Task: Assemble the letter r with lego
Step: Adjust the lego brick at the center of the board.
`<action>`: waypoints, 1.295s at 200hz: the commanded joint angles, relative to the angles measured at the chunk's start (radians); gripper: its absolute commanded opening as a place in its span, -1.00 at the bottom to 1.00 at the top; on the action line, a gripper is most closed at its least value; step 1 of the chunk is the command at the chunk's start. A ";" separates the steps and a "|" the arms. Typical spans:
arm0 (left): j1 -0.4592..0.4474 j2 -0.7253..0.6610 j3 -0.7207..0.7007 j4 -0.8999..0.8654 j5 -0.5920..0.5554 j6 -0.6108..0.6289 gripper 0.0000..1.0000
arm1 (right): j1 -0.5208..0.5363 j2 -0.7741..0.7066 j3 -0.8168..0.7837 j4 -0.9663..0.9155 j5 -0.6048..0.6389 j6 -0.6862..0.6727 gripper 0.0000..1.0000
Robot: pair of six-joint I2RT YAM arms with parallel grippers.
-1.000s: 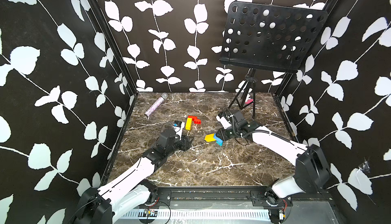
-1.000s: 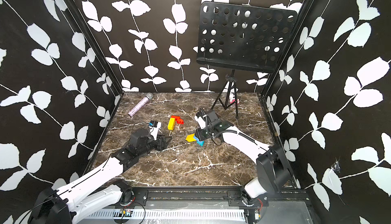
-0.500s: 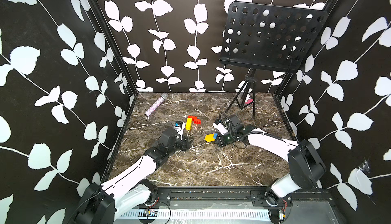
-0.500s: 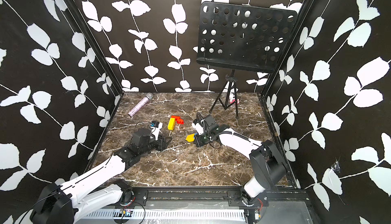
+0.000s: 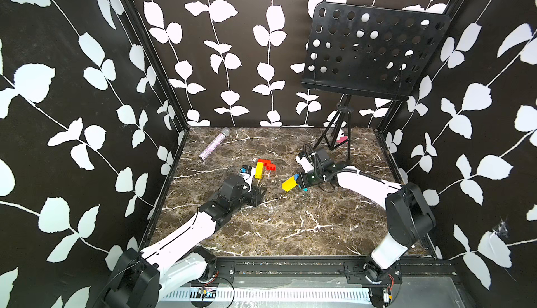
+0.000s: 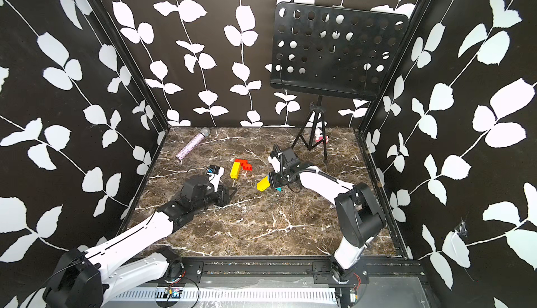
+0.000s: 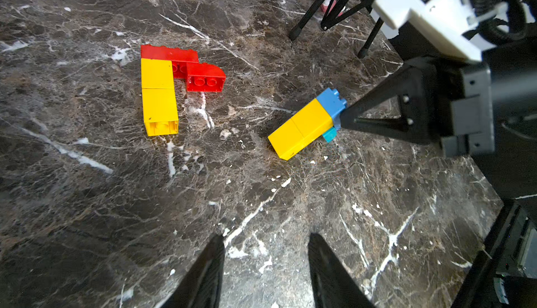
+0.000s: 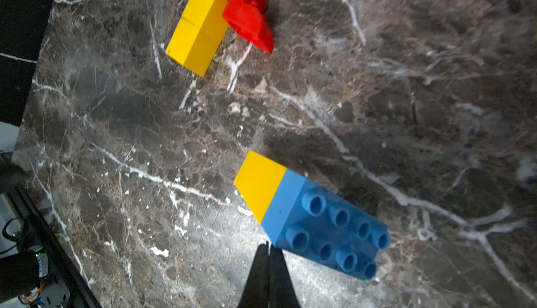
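- Two black fingers [image 7: 209, 263] make up the left jaws, nearest the front of the bench [image 5: 290, 228] on the left arm [image 5: 186, 234]. They stand partly open over bare marble with nothing between them, a little narrower than a second ago.
- Ahead of them, well apart and off toward the right arm [image 5: 366, 184], the loose stack [image 7: 302, 129] lies on its side. It is two yellow bricks capped by a blue brick [image 7: 331, 103], with a teal brick [image 7: 329, 135] poking out beside the blue one.
- Against that blue end sit the right jaws, pressed fully together and holding nothing. A second ago they were slightly apart at this stack. The tips now touch, or all but touch, the blue brick next to its studs.
- That closing reads as a release: the stack is on the bench, its blue end swung toward the back, and shut jaws suit a push, not a lift.
- Farther back lies the built part [image 5: 258, 170], two yellow bricks in a line with two red bricks [image 5: 268, 164] hooking off the far end. It has not moved and is clear of both jaws.
- It already shows the hook of the r, and the stem probably needs the loose stack. The blue studs face away from it, so the stack likely has to turn first.
- Farthest back are the microphone [image 5: 213, 146] and the music stand [image 5: 374, 50].
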 commanded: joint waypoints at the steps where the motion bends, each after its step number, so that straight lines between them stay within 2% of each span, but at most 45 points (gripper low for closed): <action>1: -0.002 -0.010 0.029 0.008 0.005 0.004 -0.02 | -0.018 0.034 0.051 0.006 0.011 -0.019 -1.00; 44: -0.002 -0.015 0.028 -0.001 0.003 0.008 -0.02 | -0.047 0.129 0.178 -0.020 0.000 -0.044 -1.00; 81: -0.002 -0.025 0.022 -0.010 -0.007 0.008 -0.02 | -0.046 0.087 0.195 -0.034 -0.006 -0.021 -0.97; 105: -0.002 -0.026 0.017 -0.004 -0.014 0.005 -0.02 | -0.043 0.067 0.170 -0.049 -0.013 0.045 -0.79; 127: -0.002 -0.019 0.019 0.000 -0.011 0.003 -0.02 | -0.038 0.055 0.079 -0.019 0.009 0.111 -0.82; 152: -0.002 -0.010 0.022 0.000 -0.007 0.002 -0.01 | -0.037 0.057 -0.012 0.026 -0.036 0.141 -0.85; 173: -0.002 0.001 0.025 0.001 -0.007 0.003 -0.01 | -0.036 0.097 -0.032 0.022 -0.071 0.132 -0.87; 197: -0.002 0.014 0.025 0.010 -0.004 -0.003 -0.01 | -0.036 0.125 -0.041 0.049 -0.031 0.137 -0.88; 230: -0.001 0.013 0.024 0.011 -0.002 -0.006 -0.01 | -0.042 0.201 0.054 0.030 0.073 0.102 -0.87; 259: -0.002 -0.010 0.024 -0.012 -0.007 -0.002 -0.01 | -0.054 0.277 0.178 -0.010 0.103 0.068 -0.91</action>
